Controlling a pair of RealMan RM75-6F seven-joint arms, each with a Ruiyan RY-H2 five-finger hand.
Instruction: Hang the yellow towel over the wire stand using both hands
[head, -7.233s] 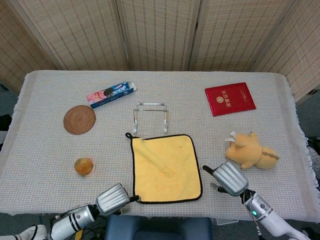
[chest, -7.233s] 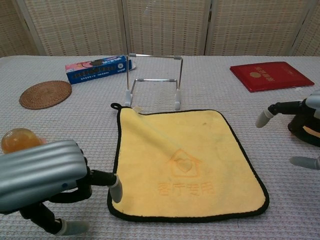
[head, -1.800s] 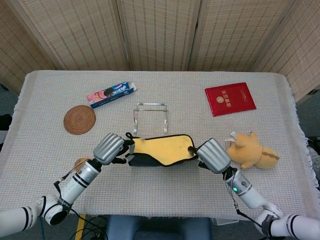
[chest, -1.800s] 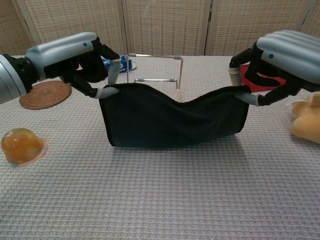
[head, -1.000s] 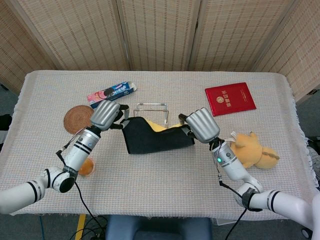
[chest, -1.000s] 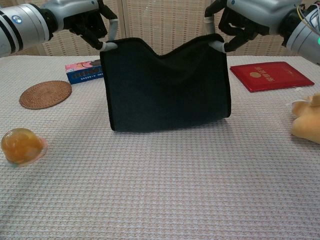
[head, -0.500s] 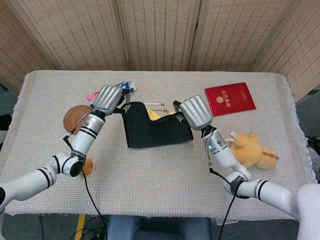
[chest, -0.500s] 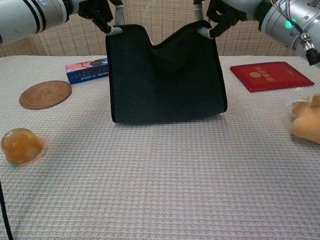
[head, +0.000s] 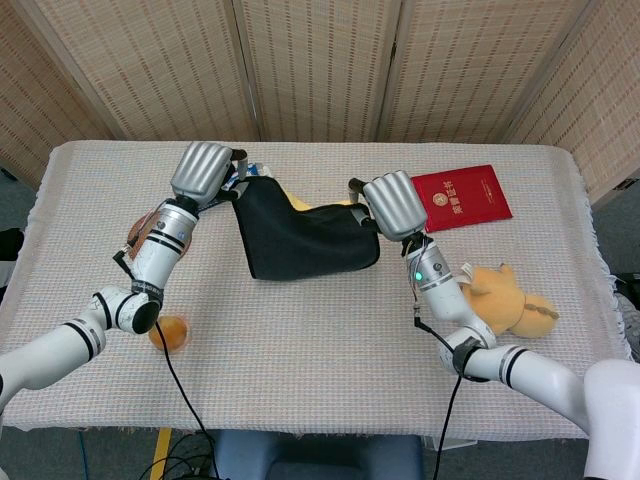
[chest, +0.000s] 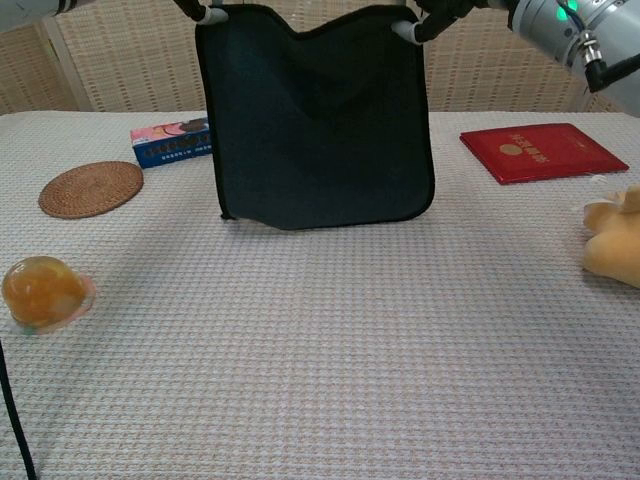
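Note:
The towel (head: 305, 245) hangs stretched between my two hands with its black backing toward both cameras (chest: 315, 120). A sliver of its yellow face (head: 300, 203) shows over the top edge in the head view. My left hand (head: 203, 170) pinches the towel's upper left corner, and my right hand (head: 395, 205) pinches the upper right corner. In the chest view fingertips (chest: 405, 30) and parts of both arms show at the top of the frame. The towel's lower edge hangs just above the tablecloth. The wire stand is hidden behind the towel in both views.
A red booklet (head: 460, 197) lies at the back right and a tan plush toy (head: 505, 300) sits at the right. At the left are a woven coaster (chest: 90, 188), a blue box (chest: 172, 140) and an orange ball (head: 170, 332).
Both hands have risen and moved further back with the towel. Its lower edge has come up off the tablecloth and it hangs flatter.

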